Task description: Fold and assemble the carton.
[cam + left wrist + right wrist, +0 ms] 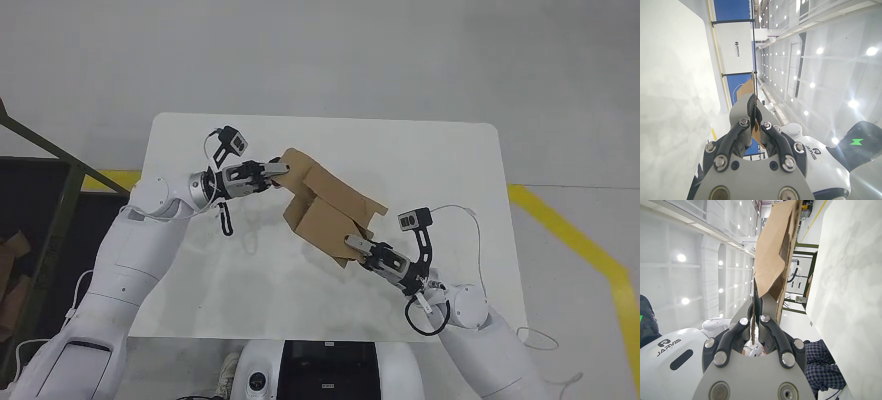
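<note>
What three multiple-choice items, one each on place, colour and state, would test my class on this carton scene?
1. Where is the carton?
A) on the floor
B) held over the table
C) in a bin

2. What colour is it?
A) brown
B) white
C) blue

3. The left end effector is:
A) wide open
B) far from the carton
C) shut on the carton's edge

Answers:
1. B: the top view shows it lifted over the white table.
2. A: it is plain brown cardboard.
3. C: the left wrist view shows it clamping cardboard.
</note>
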